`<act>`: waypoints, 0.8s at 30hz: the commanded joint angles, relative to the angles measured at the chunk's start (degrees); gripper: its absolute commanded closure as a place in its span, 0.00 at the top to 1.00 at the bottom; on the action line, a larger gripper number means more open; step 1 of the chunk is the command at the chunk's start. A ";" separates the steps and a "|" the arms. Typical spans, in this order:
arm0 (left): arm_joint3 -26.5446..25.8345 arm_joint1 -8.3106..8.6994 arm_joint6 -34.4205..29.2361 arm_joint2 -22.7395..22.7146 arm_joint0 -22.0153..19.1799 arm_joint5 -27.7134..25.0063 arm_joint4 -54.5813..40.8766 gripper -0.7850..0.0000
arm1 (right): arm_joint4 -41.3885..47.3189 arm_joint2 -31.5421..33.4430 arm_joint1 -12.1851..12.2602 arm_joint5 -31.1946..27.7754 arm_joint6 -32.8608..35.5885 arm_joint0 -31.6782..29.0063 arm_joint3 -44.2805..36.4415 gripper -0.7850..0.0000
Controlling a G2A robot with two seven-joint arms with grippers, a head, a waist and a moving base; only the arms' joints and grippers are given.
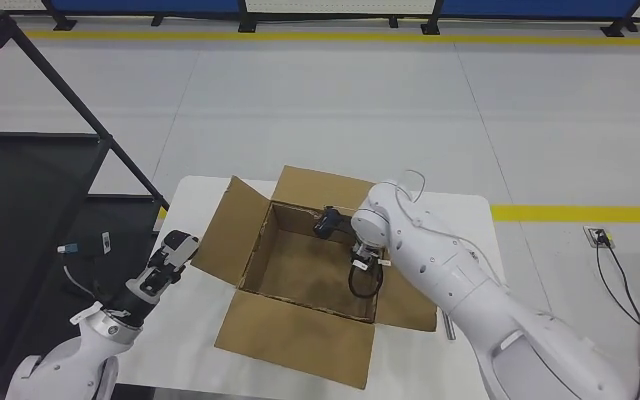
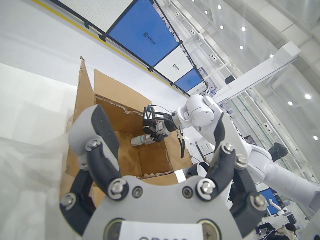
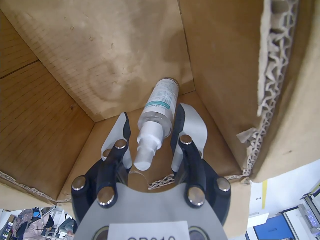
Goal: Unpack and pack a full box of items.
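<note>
Now you have one brown cardboard box (image 1: 295,340). Your right gripper (image 3: 153,109) surrounds one clear spray bottle (image 3: 161,101) near its three o'clock wall, but I cannot tell if it grips. Your left gripper (image 2: 158,118) waits spread wide and empty at nine o'clock.

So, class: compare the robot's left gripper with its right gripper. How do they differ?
The left gripper is spread wide and empty; the right gripper is narrowed around a spray bottle. The left gripper sits outside the cardboard box, by a flap; the right gripper is inside it. Both share the same two-finger build.
</note>
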 commanded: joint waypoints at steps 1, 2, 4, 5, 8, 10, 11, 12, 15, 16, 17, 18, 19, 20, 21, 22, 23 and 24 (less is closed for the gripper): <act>-0.02 0.01 0.01 -0.02 0.04 -0.01 -0.01 1.00 | -0.20 -0.24 -0.31 0.26 -0.09 0.20 0.68 0.49; -0.03 0.02 0.01 -0.05 0.05 0.01 0.07 1.00 | -0.19 -0.32 -0.49 0.25 -0.20 0.29 0.99 0.48; -0.08 0.02 0.03 -0.07 0.10 0.04 0.11 1.00 | -0.24 -0.43 -0.78 0.11 -0.45 0.53 1.58 0.47; -0.12 0.03 0.08 -0.09 0.10 -0.01 0.12 1.00 | -0.21 -0.43 -0.90 0.13 -0.53 0.65 1.89 0.44; -0.13 0.04 0.06 -0.07 0.16 -0.15 0.17 1.00 | -0.40 -0.51 -1.22 0.14 -0.70 0.93 2.50 0.28; -0.12 0.05 0.04 -0.07 0.20 -0.16 0.16 1.00 | -0.33 -0.41 -1.37 0.05 -0.76 1.12 2.86 0.20; -0.13 0.05 0.01 -0.07 0.21 -0.11 0.14 1.00 | -0.16 -0.28 -1.42 -0.07 -0.89 1.23 2.97 0.12; -0.16 0.06 0.06 -0.08 0.21 -0.16 0.15 1.00 | 0.02 -0.11 -1.45 -0.19 -0.98 1.34 3.06 0.08; -0.18 0.06 0.06 -0.03 0.28 -0.11 0.16 1.00 | 0.52 0.44 -1.45 -0.79 -1.19 1.67 2.78 0.00; -0.20 0.06 0.07 -0.02 0.29 -0.09 0.17 1.00 | 0.80 0.70 -1.41 -1.04 -1.29 1.74 2.59 0.00; -0.22 0.07 0.09 0.01 0.31 -0.09 0.18 1.00 | 1.18 0.98 -1.36 -1.40 -1.42 1.75 2.31 0.00; -0.23 0.07 0.12 0.04 0.33 -0.09 0.20 1.00 | 1.71 1.33 -1.29 -1.80 -1.58 1.72 1.97 0.00; -0.27 0.07 0.13 0.09 0.35 -0.10 0.24 1.00 | 1.99 1.57 -1.21 -2.11 -1.54 1.66 1.69 0.00; -0.31 0.07 0.14 0.11 0.35 -0.17 0.29 1.00 | 2.15 1.72 -1.15 -2.28 -1.34 1.54 1.39 0.00; -0.31 0.06 0.21 0.15 0.36 -0.26 0.24 1.00 | 2.32 1.79 -1.13 -2.34 -1.15 1.34 1.01 0.00; -0.30 0.06 0.24 0.19 0.38 -0.31 0.22 1.00 | 2.37 1.80 -1.12 -2.36 -1.05 1.08 0.64 0.00; -0.30 0.06 0.27 0.21 0.40 -0.33 0.24 1.00 | 2.31 1.79 -1.11 -2.24 -0.98 0.88 0.41 0.00; -0.31 0.06 0.30 0.23 0.42 -0.35 0.25 1.00 | 2.24 1.81 -1.10 -2.14 -0.89 0.77 0.24 0.00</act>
